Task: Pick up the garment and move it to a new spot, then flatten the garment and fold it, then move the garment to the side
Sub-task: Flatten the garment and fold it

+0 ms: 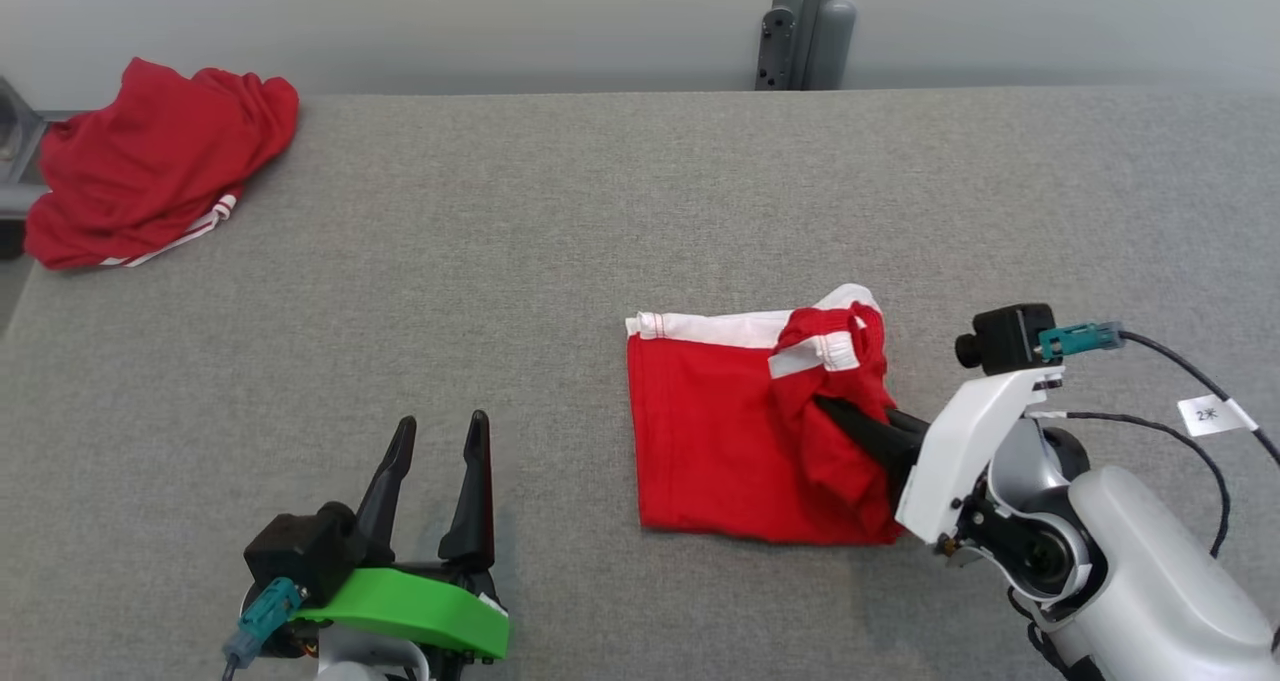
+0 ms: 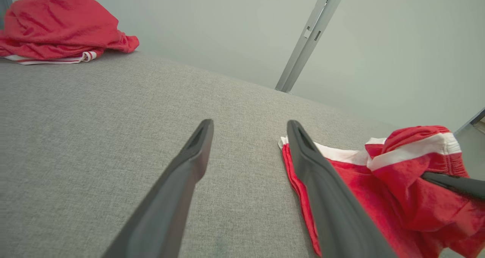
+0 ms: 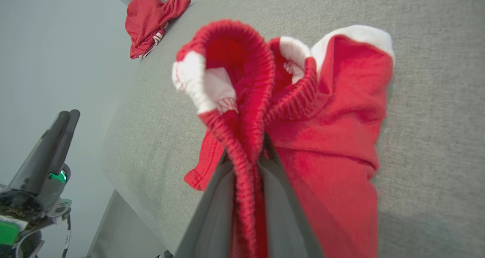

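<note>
The garment (image 1: 720, 441) is a pair of red shorts with white trim, lying partly folded on the grey table right of centre. My right gripper (image 1: 830, 406) is shut on its bunched right part, and the waistband stands up in a loop above the fingers. In the right wrist view the ribbed red band of the garment (image 3: 333, 110) runs pinched between the two fingers of that gripper (image 3: 248, 155). My left gripper (image 1: 440, 423) stands open over bare table at the lower left, well left of the garment. From the left wrist, the garment (image 2: 398, 174) lies just right of the open gripper (image 2: 250, 123).
A second crumpled red garment (image 1: 150, 161) lies at the table's far left corner, partly over the edge. A grey post (image 1: 800, 21) stands behind the table's (image 1: 500, 261) far edge. A cable with a white tag (image 1: 1210, 416) hangs by my right arm.
</note>
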Controlling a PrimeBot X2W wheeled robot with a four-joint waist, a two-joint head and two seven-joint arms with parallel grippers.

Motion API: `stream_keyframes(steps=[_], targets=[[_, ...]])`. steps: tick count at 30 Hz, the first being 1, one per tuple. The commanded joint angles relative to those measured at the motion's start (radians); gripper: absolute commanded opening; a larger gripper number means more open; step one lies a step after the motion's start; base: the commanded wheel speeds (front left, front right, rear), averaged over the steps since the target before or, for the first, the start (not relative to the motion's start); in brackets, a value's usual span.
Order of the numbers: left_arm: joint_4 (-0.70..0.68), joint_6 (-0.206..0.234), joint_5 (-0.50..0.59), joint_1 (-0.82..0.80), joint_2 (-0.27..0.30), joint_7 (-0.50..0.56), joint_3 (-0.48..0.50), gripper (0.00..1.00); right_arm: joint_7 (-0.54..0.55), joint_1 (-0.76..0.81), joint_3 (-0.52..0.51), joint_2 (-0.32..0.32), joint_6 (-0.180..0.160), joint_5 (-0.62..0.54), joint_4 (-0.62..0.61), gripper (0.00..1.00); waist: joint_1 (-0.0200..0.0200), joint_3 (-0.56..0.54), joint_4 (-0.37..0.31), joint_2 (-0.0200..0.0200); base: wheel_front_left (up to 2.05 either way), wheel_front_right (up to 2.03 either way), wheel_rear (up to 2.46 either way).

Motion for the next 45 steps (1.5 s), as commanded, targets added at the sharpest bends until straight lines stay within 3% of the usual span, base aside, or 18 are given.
stream_keyframes(steps=[1, 14, 15, 16, 17, 30, 37, 45], targets=[[0.001, -0.003, -0.004, -0.003, 0.000, 0.001, 0.000, 1.00, -0.007, -0.008, 0.009, 0.013, 0.000, -0.005, 0.009, 0.00, 0.0000, -0.011, 0.024, -0.0001, 0.00, 0.00, 0.00], [0.027, -0.019, -0.008, -0.005, -0.034, -0.003, -0.019, 1.00, -0.093, -0.126, 0.047, 0.156, 0.000, -0.102, 0.257, 0.02, 0.0000, -0.005, 0.110, -0.0001, 0.00, 0.00, 0.00], [0.029, -0.021, -0.007, -0.004, -0.036, -0.003, -0.019, 1.00, -0.102, -0.131, 0.047, 0.164, 0.000, -0.109, 0.276, 0.30, 0.0000, -0.005, 0.113, -0.0001, 0.00, 0.00, 0.00], [0.031, -0.022, -0.007, -0.004, -0.038, -0.003, -0.017, 1.00, -0.108, -0.135, 0.047, 0.170, 0.000, -0.114, 0.289, 0.89, 0.0000, -0.006, 0.115, -0.0001, 0.00, 0.00, 0.00], [0.033, -0.024, -0.007, -0.003, -0.039, -0.003, -0.016, 1.00, -0.113, -0.140, 0.049, 0.176, 0.000, -0.121, 0.301, 1.00, 0.0000, -0.006, 0.118, -0.0001, 0.00, 0.00, 0.00], [0.030, -0.028, 0.014, 0.004, -0.048, -0.004, 0.008, 1.00, -0.207, -0.127, 0.096, 0.187, 0.000, -0.115, 0.237, 1.00, 0.0000, -0.016, 0.094, -0.0001, 0.00, 0.00, 0.00], [0.015, -0.032, 0.041, -0.016, -0.047, -0.005, 0.023, 1.00, -0.375, -0.113, 0.061, 0.143, 0.000, -0.202, 0.190, 1.00, 0.0000, -0.022, 0.054, -0.0001, 0.00, 0.00, 0.00], [-0.007, -0.026, 0.080, -0.034, -0.057, -0.004, 0.071, 1.00, -0.608, -0.043, -0.077, 0.128, 0.000, -0.360, 0.156, 1.00, 0.0000, -0.040, -0.002, -0.0001, 0.00, 0.00, 0.00]])
